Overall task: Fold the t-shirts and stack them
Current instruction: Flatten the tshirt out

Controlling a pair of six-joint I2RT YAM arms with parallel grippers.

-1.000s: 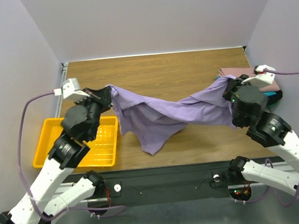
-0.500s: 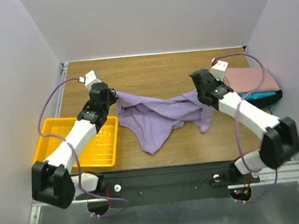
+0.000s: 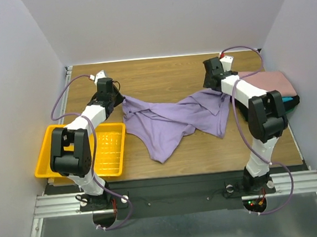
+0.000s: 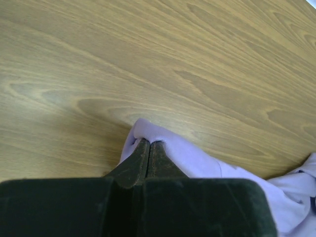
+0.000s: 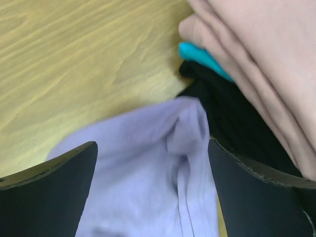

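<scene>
A lavender t-shirt (image 3: 170,120) lies crumpled and spread across the middle of the table. My left gripper (image 3: 116,98) is shut on its left corner; in the left wrist view the gripper (image 4: 149,144) pinches a fold of lavender cloth (image 4: 197,158) low over the wood. My right gripper (image 3: 215,88) is open over the shirt's right corner. In the right wrist view the cloth (image 5: 148,163) lies loose between its spread fingers (image 5: 54,187). Folded shirts are stacked at the right: pink (image 3: 269,81) on top, teal (image 3: 291,102) and black (image 5: 232,113) under it.
A yellow plastic tray (image 3: 50,155) sits at the table's left front edge, beside the left arm. The folded stack lies against the right wall. Bare wood (image 3: 160,76) shows behind the lavender shirt.
Both arms stretched toward the back and lowered the lavender shirt onto the table. The right gripper opened and let go of its corner. The left gripper stayed shut on the shirt.
</scene>
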